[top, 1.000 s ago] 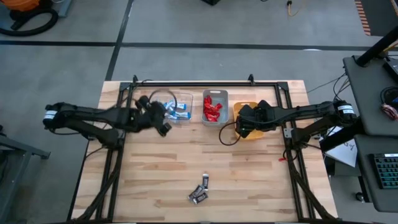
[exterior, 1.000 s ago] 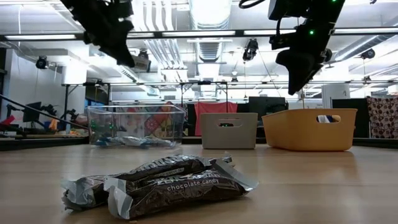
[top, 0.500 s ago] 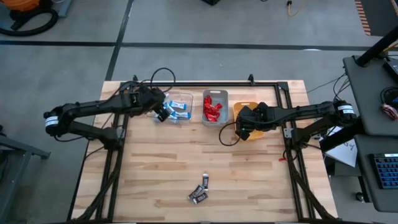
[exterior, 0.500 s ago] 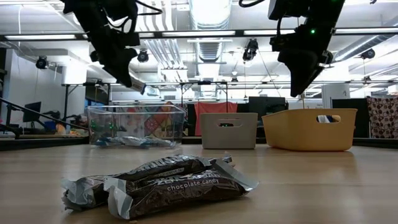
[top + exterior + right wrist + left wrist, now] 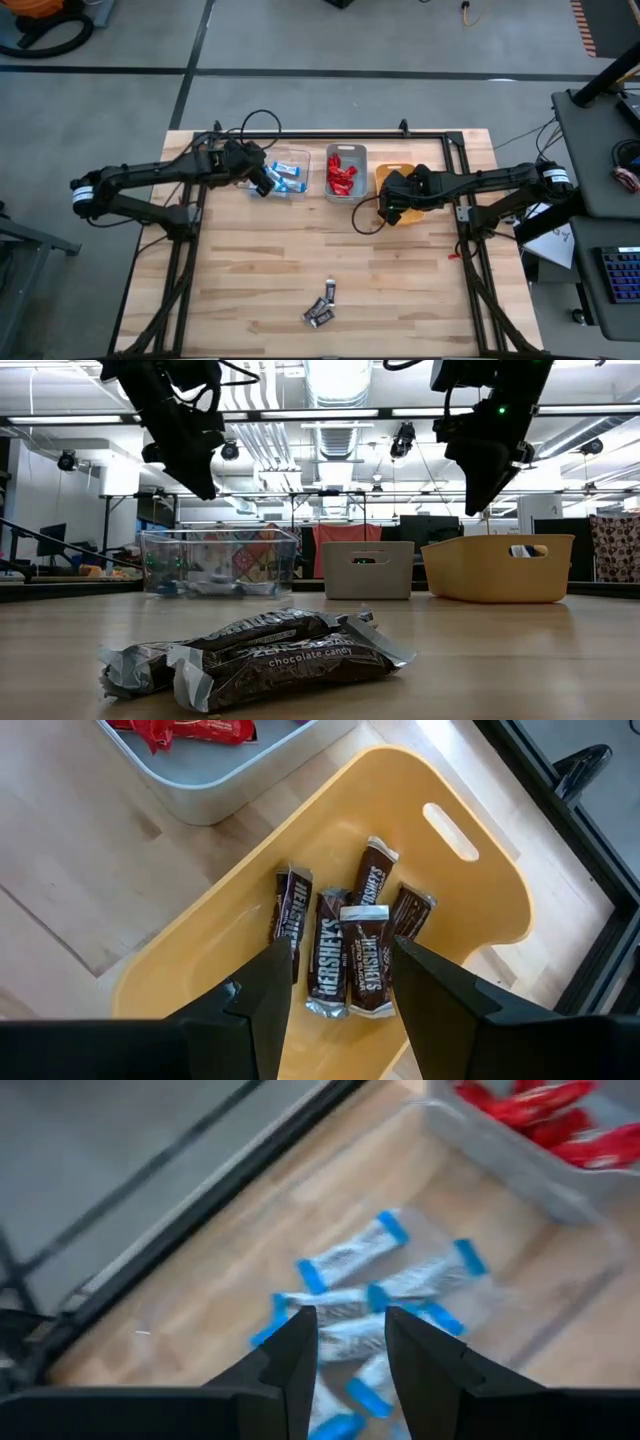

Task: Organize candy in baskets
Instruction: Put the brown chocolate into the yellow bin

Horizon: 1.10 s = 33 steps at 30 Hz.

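Left gripper (image 5: 350, 1342): fingers had parted since the earlier frame, empty, blue-and-white bars (image 5: 375, 1285) lying beyond them in the clear bin (image 5: 290, 160).

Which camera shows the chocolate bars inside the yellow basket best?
The right wrist view: five chocolate bars lie plainly in the yellow basket. The low view shows only its wall; in the high view the right arm covers it.

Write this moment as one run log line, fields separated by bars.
left gripper: open, empty, over clear basket | right gripper: open, over yellow basket | brown bars: still on table
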Each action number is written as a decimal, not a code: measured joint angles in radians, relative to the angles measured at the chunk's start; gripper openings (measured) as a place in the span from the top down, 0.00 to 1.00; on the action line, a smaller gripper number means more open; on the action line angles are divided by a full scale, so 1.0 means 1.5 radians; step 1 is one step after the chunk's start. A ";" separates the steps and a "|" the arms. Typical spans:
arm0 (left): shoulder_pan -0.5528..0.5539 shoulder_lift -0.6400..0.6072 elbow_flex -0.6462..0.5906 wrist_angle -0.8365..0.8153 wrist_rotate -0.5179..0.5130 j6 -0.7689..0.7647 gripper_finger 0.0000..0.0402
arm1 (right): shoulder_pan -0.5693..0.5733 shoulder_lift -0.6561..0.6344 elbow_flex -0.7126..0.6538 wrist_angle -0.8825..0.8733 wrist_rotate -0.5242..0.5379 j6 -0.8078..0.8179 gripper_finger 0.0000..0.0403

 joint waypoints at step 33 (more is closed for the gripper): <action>-0.593 0.213 -0.076 0.509 -0.226 -0.133 0.75 | 0.335 0.110 0.007 0.507 -0.145 -0.333 0.60</action>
